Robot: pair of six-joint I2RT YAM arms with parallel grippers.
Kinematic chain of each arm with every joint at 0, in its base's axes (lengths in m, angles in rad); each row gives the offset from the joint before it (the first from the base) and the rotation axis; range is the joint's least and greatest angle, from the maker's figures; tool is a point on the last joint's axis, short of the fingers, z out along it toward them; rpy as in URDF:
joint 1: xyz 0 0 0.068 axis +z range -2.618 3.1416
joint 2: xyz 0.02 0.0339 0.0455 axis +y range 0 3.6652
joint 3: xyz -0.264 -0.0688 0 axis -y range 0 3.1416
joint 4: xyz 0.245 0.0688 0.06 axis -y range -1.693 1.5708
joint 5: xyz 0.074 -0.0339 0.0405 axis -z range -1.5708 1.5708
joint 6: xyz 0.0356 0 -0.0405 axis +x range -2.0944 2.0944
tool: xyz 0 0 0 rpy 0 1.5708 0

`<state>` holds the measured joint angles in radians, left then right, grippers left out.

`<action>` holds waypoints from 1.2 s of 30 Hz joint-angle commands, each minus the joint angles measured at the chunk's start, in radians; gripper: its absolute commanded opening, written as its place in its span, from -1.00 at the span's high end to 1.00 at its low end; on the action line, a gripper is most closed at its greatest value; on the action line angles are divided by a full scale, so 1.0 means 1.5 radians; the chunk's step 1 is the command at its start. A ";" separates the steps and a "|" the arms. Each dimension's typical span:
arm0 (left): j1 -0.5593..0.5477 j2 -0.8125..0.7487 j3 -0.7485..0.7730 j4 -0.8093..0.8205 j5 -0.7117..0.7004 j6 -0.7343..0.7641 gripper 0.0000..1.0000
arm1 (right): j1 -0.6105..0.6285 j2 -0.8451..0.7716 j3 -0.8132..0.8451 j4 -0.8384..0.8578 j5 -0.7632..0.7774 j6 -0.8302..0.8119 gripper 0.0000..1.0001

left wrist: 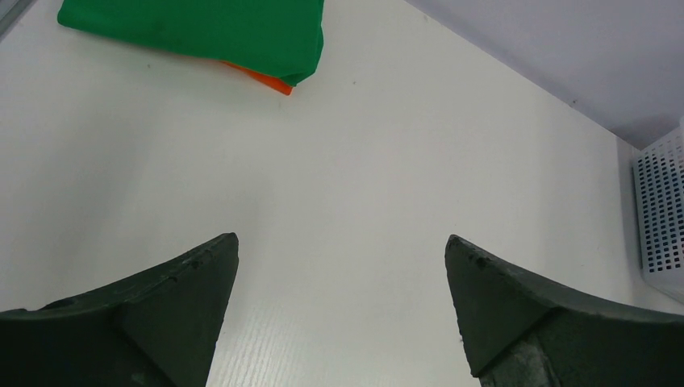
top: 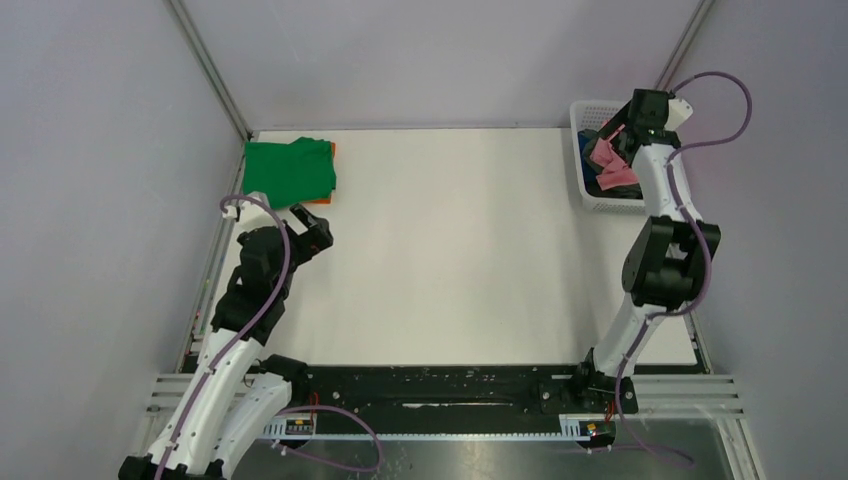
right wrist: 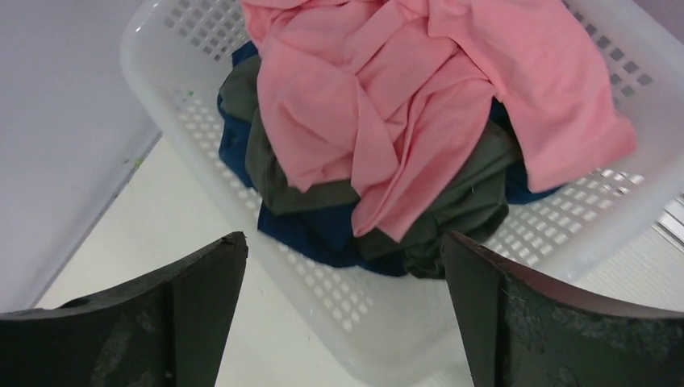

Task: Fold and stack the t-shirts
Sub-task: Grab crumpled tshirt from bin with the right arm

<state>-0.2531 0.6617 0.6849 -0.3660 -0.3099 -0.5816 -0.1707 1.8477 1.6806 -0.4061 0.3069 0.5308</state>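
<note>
A crumpled pink t-shirt (right wrist: 403, 97) lies on top of a grey one (right wrist: 468, 201) and a blue one (right wrist: 323, 230) inside the white lattice basket (right wrist: 379, 310) at the table's back right (top: 583, 190). My right gripper (right wrist: 343, 250) hangs open above the clothes in the basket, holding nothing; in the top view it is over the basket (top: 622, 132). A folded green t-shirt (top: 290, 170) lies on a folded orange one (left wrist: 262, 78) at the back left. My left gripper (left wrist: 343, 250) stands open and empty just in front of that stack (top: 305, 222).
Metal frame posts stand at the table's back corners, with grey walls on three sides. A black rail (top: 440, 385) runs along the near edge between the arm bases. White tabletop (top: 450, 250) stretches between stack and basket.
</note>
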 commanded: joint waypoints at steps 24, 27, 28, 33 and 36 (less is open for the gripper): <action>0.004 0.038 0.013 0.014 -0.042 -0.006 -0.98 | -0.045 0.310 0.254 -0.001 -0.052 0.213 -0.11; 0.004 0.028 0.012 0.011 -0.046 -0.006 -0.98 | -0.045 0.307 0.254 0.004 -0.060 0.208 0.31; 0.004 0.025 0.011 0.011 -0.047 -0.006 -0.98 | -0.045 0.306 0.254 0.005 -0.062 0.204 0.44; 0.004 0.014 0.012 0.005 -0.049 -0.007 -0.98 | -0.046 0.272 0.249 0.025 -0.104 0.167 1.00; 0.004 0.008 0.013 0.002 -0.043 -0.009 -0.98 | -0.046 0.208 0.219 0.054 -0.118 0.134 1.00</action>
<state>-0.2531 0.6937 0.6846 -0.3660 -0.3561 -0.5850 -0.2451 2.3028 2.0167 -0.4145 0.1974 0.7925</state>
